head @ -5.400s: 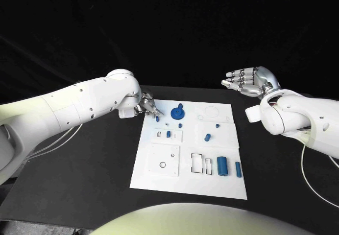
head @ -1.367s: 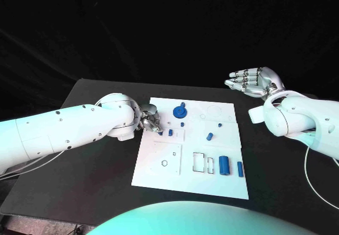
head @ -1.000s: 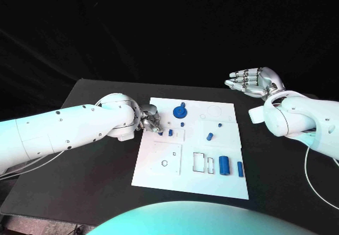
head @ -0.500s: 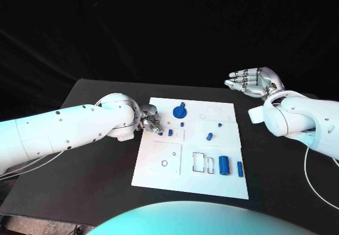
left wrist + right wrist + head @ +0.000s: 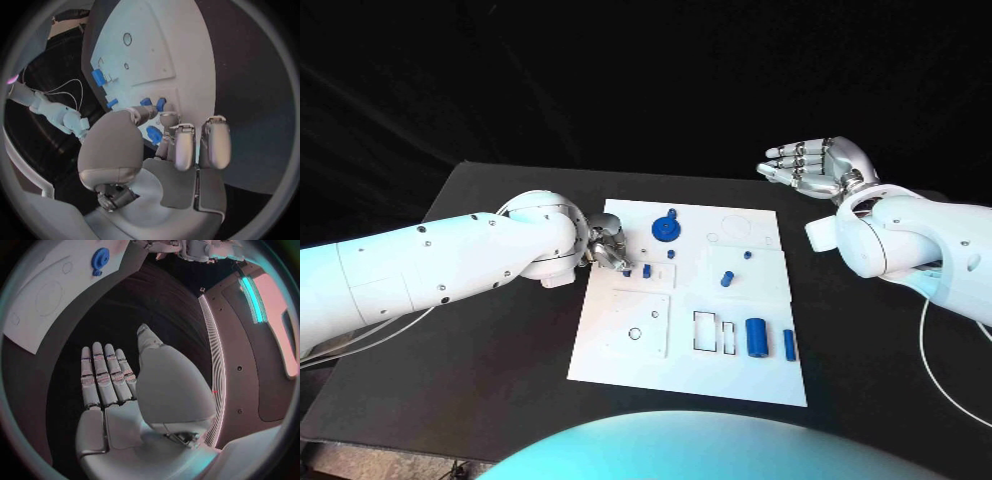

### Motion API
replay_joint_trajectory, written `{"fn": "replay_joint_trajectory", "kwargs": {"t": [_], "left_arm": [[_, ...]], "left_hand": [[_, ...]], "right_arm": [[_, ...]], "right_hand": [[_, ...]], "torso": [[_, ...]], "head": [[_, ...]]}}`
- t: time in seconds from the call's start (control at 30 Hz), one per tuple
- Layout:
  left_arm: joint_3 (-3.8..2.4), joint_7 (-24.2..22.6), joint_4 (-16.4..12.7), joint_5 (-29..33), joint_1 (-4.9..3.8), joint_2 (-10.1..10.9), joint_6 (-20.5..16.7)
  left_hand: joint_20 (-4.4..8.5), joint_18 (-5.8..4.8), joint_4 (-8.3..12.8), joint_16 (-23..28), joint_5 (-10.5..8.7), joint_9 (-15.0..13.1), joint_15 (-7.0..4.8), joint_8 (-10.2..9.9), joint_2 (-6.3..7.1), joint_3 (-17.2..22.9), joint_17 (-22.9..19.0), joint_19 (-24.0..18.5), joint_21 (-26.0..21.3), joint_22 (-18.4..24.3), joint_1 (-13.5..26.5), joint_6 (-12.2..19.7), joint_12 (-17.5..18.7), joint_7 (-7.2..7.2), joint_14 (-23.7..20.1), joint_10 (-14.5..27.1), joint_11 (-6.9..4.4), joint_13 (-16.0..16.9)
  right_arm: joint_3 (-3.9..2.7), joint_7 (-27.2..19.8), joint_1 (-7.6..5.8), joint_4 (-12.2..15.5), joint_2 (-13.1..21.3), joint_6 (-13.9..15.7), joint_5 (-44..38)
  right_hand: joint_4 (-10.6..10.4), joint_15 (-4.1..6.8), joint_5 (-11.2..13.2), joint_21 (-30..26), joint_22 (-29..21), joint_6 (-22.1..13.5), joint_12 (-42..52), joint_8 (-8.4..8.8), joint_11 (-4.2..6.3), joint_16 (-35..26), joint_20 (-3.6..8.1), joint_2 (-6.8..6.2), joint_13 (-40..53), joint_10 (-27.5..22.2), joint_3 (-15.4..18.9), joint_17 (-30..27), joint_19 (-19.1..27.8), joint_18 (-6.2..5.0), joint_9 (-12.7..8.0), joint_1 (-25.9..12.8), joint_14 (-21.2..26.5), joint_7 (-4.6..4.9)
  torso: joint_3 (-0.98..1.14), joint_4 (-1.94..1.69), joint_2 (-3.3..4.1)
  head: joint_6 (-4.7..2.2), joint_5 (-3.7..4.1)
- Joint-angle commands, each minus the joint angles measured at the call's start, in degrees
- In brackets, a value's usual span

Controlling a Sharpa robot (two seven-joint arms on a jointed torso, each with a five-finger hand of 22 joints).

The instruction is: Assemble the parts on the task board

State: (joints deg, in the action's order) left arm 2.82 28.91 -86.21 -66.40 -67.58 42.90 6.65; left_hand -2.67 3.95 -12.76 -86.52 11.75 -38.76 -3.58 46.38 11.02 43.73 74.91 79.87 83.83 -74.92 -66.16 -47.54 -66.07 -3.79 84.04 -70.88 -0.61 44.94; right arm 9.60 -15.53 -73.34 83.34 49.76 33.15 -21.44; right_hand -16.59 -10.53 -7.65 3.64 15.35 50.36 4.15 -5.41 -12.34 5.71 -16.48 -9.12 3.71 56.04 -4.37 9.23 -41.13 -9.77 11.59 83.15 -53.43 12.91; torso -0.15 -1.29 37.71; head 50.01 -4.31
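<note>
Left hand down at the board's edge, right hand up and empty.
Head view: left hand (image 5: 604, 243) curls over the board (image 5: 687, 375) beside small blue parts (image 5: 646, 270); its grip can't be told. Left wrist view: fingers (image 5: 185, 145) bent by a part (image 5: 154, 134). Right wrist view: right hand (image 5: 115, 385) flat, fingers straight, holding nothing.

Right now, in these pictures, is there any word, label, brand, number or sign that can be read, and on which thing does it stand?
None can be read.
The task board carries only thin outlines of circles and rectangles, no letters or numbers.
The blue parts, such as the round part, show no marking.
The left robot hand, the right robot hand and the white arms show no legible label.
</note>
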Motion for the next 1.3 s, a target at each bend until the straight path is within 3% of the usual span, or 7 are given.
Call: {"fn": "replay_joint_trajectory", "kwargs": {"t": [0.03,0.33,0.53,0.8,1.3], "left_arm": [[0.24,-0.1,0.1,1.8,0.23,-0.4,1.6],[0.31,-0.1,0.5,2.2,0.26,-0.6,1.7],[0.32,-0.1,0.8,2.5,0.26,-0.6,1.6],[0.32,-0.1,1.2,3.1,0.26,-0.5,1.1],[0.25,0.1,2.7,3.4,0.25,-0.4,0.1]], "left_hand": [[0.10,-0.62,9.5,-0.2,-0.51,-0.2,-0.39,0.2,-0.19,10.0,8.5,0.3,0.3,-0.7,1.1,-0.5,-0.3,0.27,4.2,-0.6,-0.14,0.1],[0.28,-0.63,8.2,-0.2,-0.88,-0.7,-0.64,0.2,0.16,8.7,8.5,0.3,0.2,-0.8,2.8,-0.7,-0.3,0.72,4.2,-0.9,-0.45,0.3],[0.56,-0.64,5.8,-0.1,-1.19,-0.9,-0.93,-0.3,1.06,5.1,8.5,0.4,0.1,-0.7,5.1,-1.2,-0.3,1.21,4.2,-0.9,-0.80,0.3],[0.65,-0.65,-0.3,-0.2,-1.15,-0.8,-0.95,-1.6,1.51,-3.4,8.5,0.4,0.0,-0.7,8.5,-2.6,-0.5,1.20,4.2,-0.8,-0.77,0.8],[0.60,-0.62,-3.9,-0.1,-1.25,-1.0,-0.84,-2.5,1.44,-10.8,8.5,0.4,-0.2,-0.6,9.0,-3.1,-0.3,1.02,4.2,-0.6,-0.61,0.7]], "right_arm": [[-0.01,-0.6,0.02,0.1,0.0,-0.7,-0.1],[-0.01,-0.5,0.02,0.1,0.0,-0.7,-0.1],[-0.01,-0.6,0.02,0.1,0.0,-0.7,-0.1],[-0.01,-0.6,0.02,0.1,0.0,-0.7,-0.1],[-0.01,-0.5,0.02,0.2,0.2,-0.4,-0.1]], "right_hand": [[0.2,0.08,0.0,0.2,0.0,0.4,-0.3,0.23,0.02,-0.1,-0.10,0.71,-0.1,0.3,0.2,0.0,-0.5,-0.24,0.0,0.0,-0.3,2.69],[0.2,0.08,0.0,0.2,-0.1,0.4,-0.3,0.24,0.02,-0.2,-0.10,0.74,-0.1,0.3,0.2,-0.1,-0.5,-0.24,-0.1,0.0,-0.3,2.69],[0.2,0.08,0.0,0.2,-0.1,0.4,-0.3,0.24,0.02,-0.2,-0.10,0.74,-0.1,0.3,0.2,-0.1,-0.5,-0.24,-0.1,0.0,-0.3,2.69],[0.1,0.08,0.0,0.2,-0.1,0.4,-0.3,0.25,0.02,-0.2,-0.10,0.77,-0.1,0.3,0.2,-0.1,-0.5,-0.24,-0.1,-0.1,-0.3,2.69],[0.1,0.03,0.0,0.0,-0.8,0.3,-0.4,0.34,-0.02,-0.4,-0.11,0.81,-0.1,0.2,0.3,-0.3,0.6,-0.15,-0.1,-0.3,-0.3,2.73]], "torso": [[-0.02,0.02,0.04],[0.00,-0.06,-0.03],[-0.02,-0.06,-0.07],[-0.02,-0.07,-0.05],[-0.05,-0.16,-0.08]], "head": [[-0.01,0.12],[-0.01,0.26],[-0.01,0.26],[-0.01,0.34],[-0.01,0.40]]}}
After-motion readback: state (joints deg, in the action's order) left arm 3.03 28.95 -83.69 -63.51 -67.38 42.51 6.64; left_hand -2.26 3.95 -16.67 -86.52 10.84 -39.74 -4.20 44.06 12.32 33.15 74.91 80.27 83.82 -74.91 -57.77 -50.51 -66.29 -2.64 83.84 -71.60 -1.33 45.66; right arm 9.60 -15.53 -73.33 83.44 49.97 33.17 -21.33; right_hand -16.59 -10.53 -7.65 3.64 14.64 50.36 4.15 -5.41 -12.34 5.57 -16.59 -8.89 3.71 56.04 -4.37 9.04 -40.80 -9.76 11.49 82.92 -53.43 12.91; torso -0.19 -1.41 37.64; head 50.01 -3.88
